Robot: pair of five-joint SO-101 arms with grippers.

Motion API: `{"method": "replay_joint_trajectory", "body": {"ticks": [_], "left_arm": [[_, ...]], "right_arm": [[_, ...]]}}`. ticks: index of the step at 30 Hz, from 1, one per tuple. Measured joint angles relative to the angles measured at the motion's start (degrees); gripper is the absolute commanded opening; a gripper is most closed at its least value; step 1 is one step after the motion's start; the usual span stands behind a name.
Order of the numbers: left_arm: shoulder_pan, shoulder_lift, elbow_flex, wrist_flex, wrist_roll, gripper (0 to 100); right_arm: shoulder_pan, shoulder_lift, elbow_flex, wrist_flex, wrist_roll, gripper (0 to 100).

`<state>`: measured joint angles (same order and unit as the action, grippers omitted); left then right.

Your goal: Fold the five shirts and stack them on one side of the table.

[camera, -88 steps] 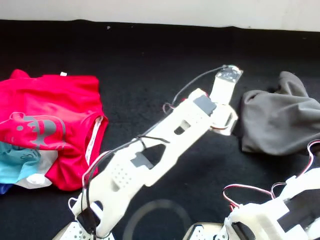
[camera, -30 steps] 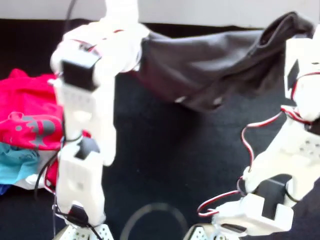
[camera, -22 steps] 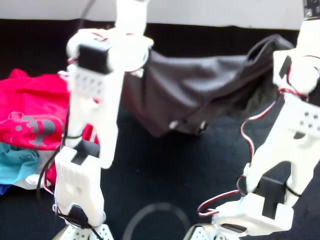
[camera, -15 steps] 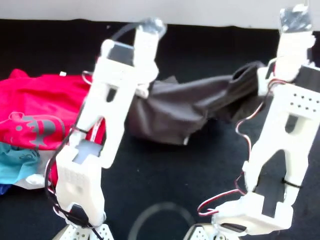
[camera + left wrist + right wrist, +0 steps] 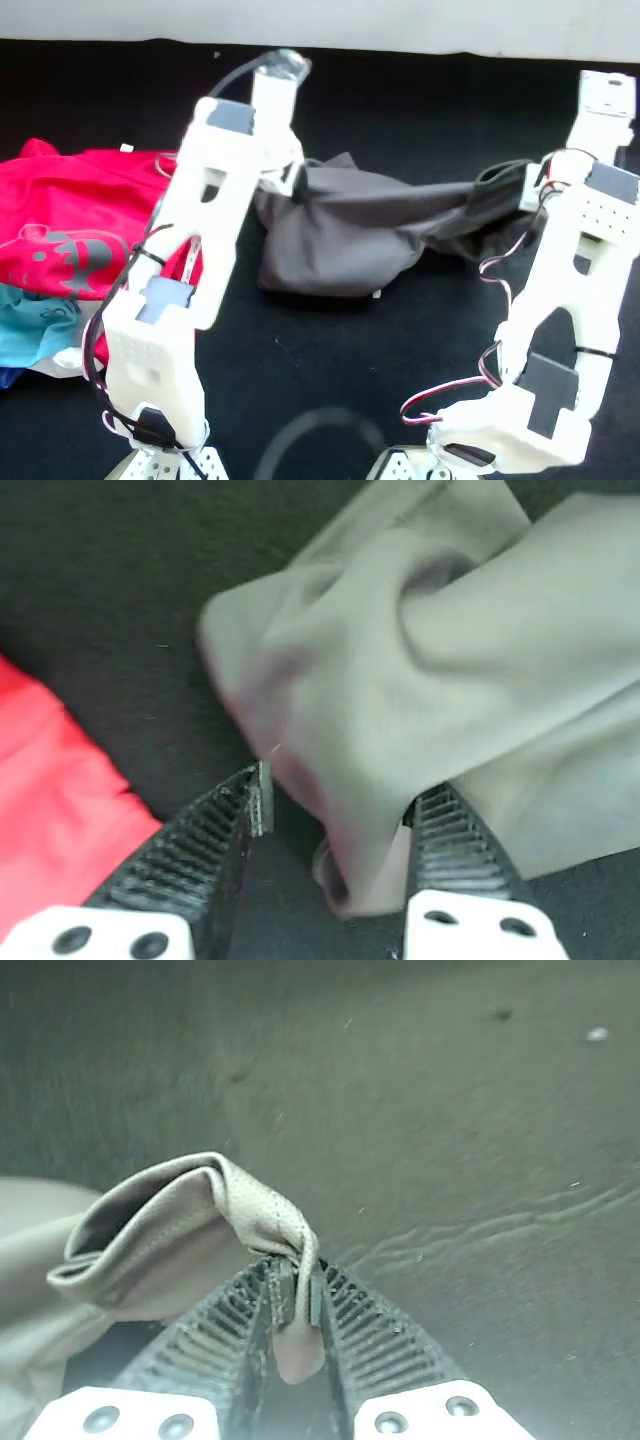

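Note:
A grey shirt (image 5: 340,235) lies crumpled on the black table (image 5: 400,110), near its middle. At the shirt's left end is my left gripper (image 5: 284,178); in the left wrist view it (image 5: 345,790) stands open, with a fold of the grey shirt (image 5: 440,650) between its spread fingers. My right gripper (image 5: 531,188) holds the shirt's right end just off the table. The right wrist view shows it (image 5: 295,1305) shut on a folded hem of the grey shirt (image 5: 190,1215). A red shirt (image 5: 90,215) lies at the left.
Under the red shirt's near edge a teal shirt (image 5: 35,325), a white one (image 5: 62,362) and a strip of blue (image 5: 8,376) stick out at the table's left edge. A pale wall (image 5: 400,25) runs behind the table. Bare black cloth stretches behind and in front of the grey shirt.
Both arms have brought the grey shirt down from mid-air, where it hung stretched between them, onto the table. The left gripper has opened. The right one stays shut on its end.

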<state>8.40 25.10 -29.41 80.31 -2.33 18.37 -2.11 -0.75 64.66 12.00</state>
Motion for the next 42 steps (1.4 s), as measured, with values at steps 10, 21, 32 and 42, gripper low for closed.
{"method": "replay_joint_trajectory", "body": {"ticks": [10, 21, 32, 42], "left_arm": [[12.4, -0.8, -9.0, 20.7, -0.1, 22], [22.3, -0.6, 13.3, 12.0, -0.1, 22], [5.0, 4.1, 7.3, -3.4, 0.0, 22], [2.1, 19.2, -5.9, -9.8, 0.0, 22]], "right_arm": [[0.2, -3.5, 0.0, -0.6, -0.1, 0.6], [0.2, -3.5, 0.0, -0.6, -0.1, 0.6], [0.2, -3.6, 9.2, -3.7, -0.1, 0.6], [0.2, -3.5, 15.6, -10.9, -0.1, 0.6]]}}
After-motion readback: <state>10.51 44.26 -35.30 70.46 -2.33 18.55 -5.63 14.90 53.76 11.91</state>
